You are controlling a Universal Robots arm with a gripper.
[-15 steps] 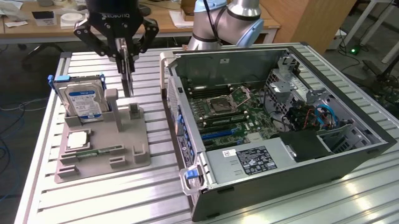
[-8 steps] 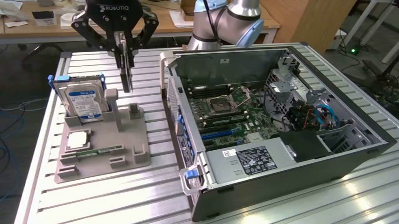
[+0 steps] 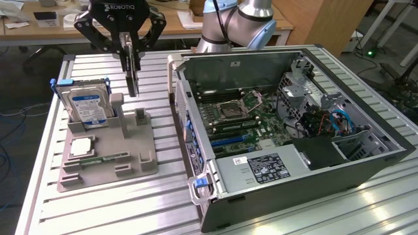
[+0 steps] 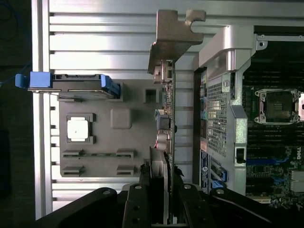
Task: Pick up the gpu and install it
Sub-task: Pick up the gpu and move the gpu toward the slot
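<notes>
Gpu (image 3: 132, 78) is clamped between the fingers (image 4: 144, 197) above the grey holder (image 3: 107, 169), pickup done, but not slotted into the case (image 3: 313, 181) yet.

You see the gpu (image 3: 132, 82) edge-on, its top hidden between the jaws. The arm (image 3: 238, 22) runs off the exterior view's top edge. The drive (image 3: 88, 105) label's print is too small to read.

The gpu (image 3: 132, 83) hangs upright and edge-on, a thin dark board (silver metal bracket at one end), lifted above the grey tray (image 3: 114, 142), clear of its slots.
</notes>
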